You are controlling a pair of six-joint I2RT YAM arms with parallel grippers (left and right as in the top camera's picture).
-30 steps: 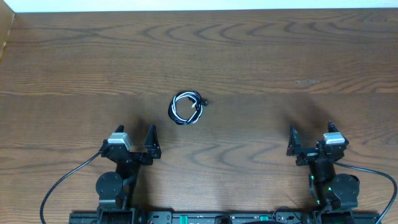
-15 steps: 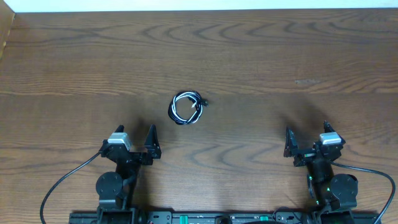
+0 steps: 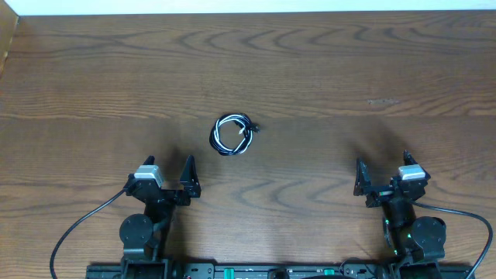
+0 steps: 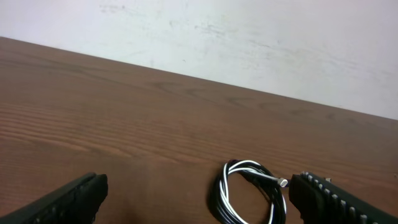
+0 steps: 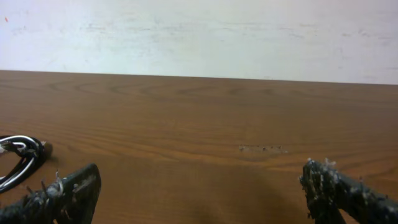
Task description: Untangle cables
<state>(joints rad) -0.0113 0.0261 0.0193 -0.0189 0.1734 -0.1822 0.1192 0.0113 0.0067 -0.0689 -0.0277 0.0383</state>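
Your stock: thin black and white cables (image 3: 232,134), coiled together on brown wooden table (image 3: 349,62). Your left gripper (image 3: 168,174) and right gripper (image 3: 385,174) flank that coil, well apart from it (both spread wide, holding nothing).

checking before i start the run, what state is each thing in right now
cables, black and white coiled together in one small loop, lying on the table, not held
left gripper, open, empty, apart from the cables
right gripper, open, empty, farther from the cables than the left one
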